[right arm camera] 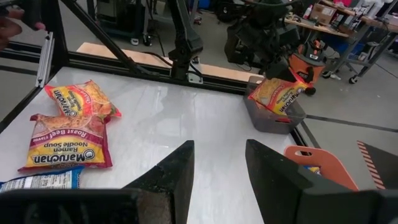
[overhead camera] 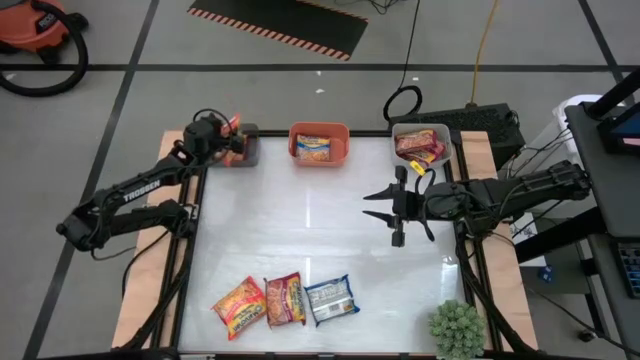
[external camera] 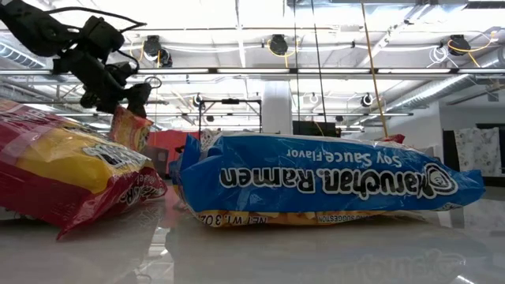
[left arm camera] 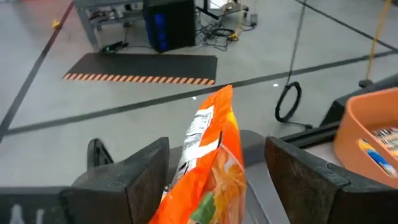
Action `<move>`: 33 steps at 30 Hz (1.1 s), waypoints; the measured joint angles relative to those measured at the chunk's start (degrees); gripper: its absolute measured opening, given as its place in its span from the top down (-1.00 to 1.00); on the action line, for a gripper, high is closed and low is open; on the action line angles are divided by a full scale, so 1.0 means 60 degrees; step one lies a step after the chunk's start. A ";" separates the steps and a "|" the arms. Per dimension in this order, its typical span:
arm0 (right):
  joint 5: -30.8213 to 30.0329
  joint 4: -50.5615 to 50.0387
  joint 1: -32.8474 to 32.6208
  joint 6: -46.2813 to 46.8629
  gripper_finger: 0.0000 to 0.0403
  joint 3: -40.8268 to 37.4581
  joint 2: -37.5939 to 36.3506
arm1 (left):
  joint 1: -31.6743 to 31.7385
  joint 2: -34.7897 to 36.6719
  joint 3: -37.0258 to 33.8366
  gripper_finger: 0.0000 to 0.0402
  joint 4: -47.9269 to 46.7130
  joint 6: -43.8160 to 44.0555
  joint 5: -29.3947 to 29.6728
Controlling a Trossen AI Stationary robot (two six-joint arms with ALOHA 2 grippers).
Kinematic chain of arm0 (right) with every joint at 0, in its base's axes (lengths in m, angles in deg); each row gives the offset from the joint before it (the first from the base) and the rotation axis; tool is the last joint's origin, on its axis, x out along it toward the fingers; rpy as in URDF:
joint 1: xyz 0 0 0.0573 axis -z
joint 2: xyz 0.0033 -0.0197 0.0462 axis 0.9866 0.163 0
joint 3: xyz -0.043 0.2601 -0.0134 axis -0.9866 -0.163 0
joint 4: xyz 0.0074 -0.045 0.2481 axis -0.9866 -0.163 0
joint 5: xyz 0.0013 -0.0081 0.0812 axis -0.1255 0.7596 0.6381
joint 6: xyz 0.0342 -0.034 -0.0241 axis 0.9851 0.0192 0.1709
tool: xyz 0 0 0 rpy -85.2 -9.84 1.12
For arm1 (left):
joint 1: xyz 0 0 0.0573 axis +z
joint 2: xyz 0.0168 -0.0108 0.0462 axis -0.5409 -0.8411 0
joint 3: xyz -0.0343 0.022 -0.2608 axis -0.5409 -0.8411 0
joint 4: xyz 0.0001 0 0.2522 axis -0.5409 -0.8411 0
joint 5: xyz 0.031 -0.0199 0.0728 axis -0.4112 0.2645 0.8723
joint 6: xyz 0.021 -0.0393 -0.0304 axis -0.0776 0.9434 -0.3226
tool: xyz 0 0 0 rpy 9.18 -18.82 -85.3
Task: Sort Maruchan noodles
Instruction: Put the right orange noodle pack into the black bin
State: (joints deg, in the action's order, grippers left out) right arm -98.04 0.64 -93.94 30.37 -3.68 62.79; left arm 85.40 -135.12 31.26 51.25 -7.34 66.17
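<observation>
Seven noodle packets can be counted. Three lie in a row at the near edge of the table (overhead camera: 320,240): an orange-yellow packet (overhead camera: 239,306) on the left, a red packet (overhead camera: 285,299) in the middle, which touches it, and a blue packet (overhead camera: 331,299) on the right. At the far edge stand three bins. The grey bin (overhead camera: 249,150) is at the far left corner, the orange bin (overhead camera: 319,143) is in the middle with one orange packet (overhead camera: 314,148) lying in it, and the white bin (overhead camera: 422,143) is on the right with two red packets (overhead camera: 417,146) in it.

The left gripper (overhead camera: 232,144) is over the grey bin. Its fingers (left arm camera: 134,177) are spread, and an orange packet (left arm camera: 208,168) stands upright between them, over the bin. I cannot tell if the fingers touch this packet.

The right gripper (overhead camera: 378,205) hovers over the bare middle of the table, at the right side. Its fingers (right arm camera: 171,171) are apart and hold nothing.

One green spiky plant (overhead camera: 458,328) stands at the near right corner.
</observation>
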 joint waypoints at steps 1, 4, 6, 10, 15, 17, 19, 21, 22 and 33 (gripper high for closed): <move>0.0000 -0.0001 0.0000 0.0000 0.32 0.0000 0.0000 | -0.0056 0.0000 0.0060 -0.34 -0.0036 -0.0124 -0.0101; 0.0000 -0.0002 0.0000 0.0000 0.32 0.0000 0.0000 | -0.0254 0.0000 0.0274 -0.34 -0.0043 -0.0427 -0.0237; 0.0000 -0.0003 0.0000 0.0000 0.32 0.0000 0.0000 | -0.0430 0.0000 0.0448 -0.34 -0.0048 -0.0614 -0.0246; 0.0000 -0.0004 0.0000 0.0000 0.32 0.0000 0.0000 | -0.0791 0.0000 0.0825 -0.34 -0.0464 -0.0906 -0.0513; 0.0000 -0.0004 0.0000 0.0000 0.32 0.0000 0.0000 | -0.1403 0.0004 0.0875 -0.34 -0.0973 -0.1239 -0.1709; 0.0000 -0.0004 0.0000 0.0000 0.32 0.0000 0.0000 | -0.1732 0.0004 0.0875 -0.34 -0.1302 -0.1327 -0.2251; 0.0000 -0.0007 0.0000 0.0004 0.32 0.0000 0.0000 | -0.2115 0.0000 0.0875 -0.34 -0.1603 -0.1353 -0.2521; 0.0000 -0.0004 0.0000 0.0001 0.32 0.0000 0.0000 | -0.2494 0.0000 0.0875 -0.34 -0.1554 -0.1469 -0.2636; 0.0000 -0.0004 0.0000 0.0004 0.32 0.0000 0.0000 | -0.2656 0.0000 0.0875 -0.34 -0.1472 -0.1515 -0.2717; 0.0003 0.0256 0.0000 0.0006 0.32 0.0000 0.0004 | -0.4072 -0.1431 0.0689 -0.34 -0.1544 -0.1628 -0.3253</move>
State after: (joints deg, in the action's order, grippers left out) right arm -98.02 2.18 -93.94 30.41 -3.68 62.82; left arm 60.96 -143.70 35.40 41.98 -17.10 46.66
